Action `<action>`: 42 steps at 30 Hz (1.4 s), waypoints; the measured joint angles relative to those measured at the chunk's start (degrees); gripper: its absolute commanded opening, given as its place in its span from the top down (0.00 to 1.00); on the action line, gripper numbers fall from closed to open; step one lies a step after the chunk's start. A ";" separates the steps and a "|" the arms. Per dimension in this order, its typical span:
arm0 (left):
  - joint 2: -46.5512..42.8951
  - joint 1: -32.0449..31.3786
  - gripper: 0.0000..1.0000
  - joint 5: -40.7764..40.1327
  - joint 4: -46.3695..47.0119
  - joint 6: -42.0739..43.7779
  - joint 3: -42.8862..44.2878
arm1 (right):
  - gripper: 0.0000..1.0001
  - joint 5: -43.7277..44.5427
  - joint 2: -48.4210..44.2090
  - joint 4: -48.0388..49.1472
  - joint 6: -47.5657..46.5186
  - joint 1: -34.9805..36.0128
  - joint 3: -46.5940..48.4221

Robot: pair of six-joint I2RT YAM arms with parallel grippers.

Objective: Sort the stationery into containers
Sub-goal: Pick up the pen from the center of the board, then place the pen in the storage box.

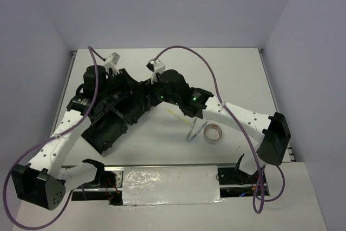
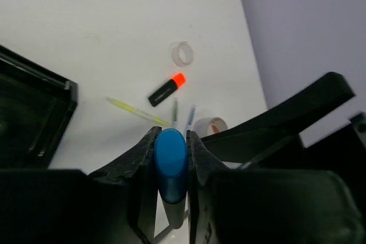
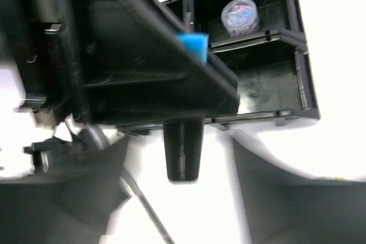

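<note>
My left gripper (image 2: 171, 135) is shut on a black highlighter (image 2: 171, 155), its jaws pressed to the blue end. In the right wrist view the highlighter's black barrel (image 3: 184, 141) hangs free between the spread fingers of my open right gripper (image 3: 180, 164). Both grippers, left (image 1: 136, 89) and right (image 1: 147, 91), meet above the black organiser tray (image 1: 108, 128). On the table lie an orange-ended highlighter (image 2: 166, 90), a clear ring (image 2: 182, 54), a thin yellow stick (image 2: 134, 110), two slim pens (image 1: 194, 131) and a beige tape roll (image 1: 212, 133).
One tray compartment (image 3: 300, 55) holds a translucent cup (image 3: 240, 15) with coloured bits inside. Purple cables loop over both arms. Walls close in the table at the left, back and right.
</note>
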 measured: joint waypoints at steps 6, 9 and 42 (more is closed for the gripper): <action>7.67 -0.26 1.00 -24.15 -17.62 10.91 14.99 | 0.00 5.62 -4.74 0.46 -0.52 -0.79 -6.21; 13.53 0.85 1.00 -43.78 -24.09 15.96 23.34 | 0.00 7.61 -12.85 -1.22 0.02 -4.96 -14.58; 30.58 12.37 0.01 -71.80 -29.14 23.08 16.41 | 0.00 6.27 -25.62 -4.13 1.18 -14.21 -28.22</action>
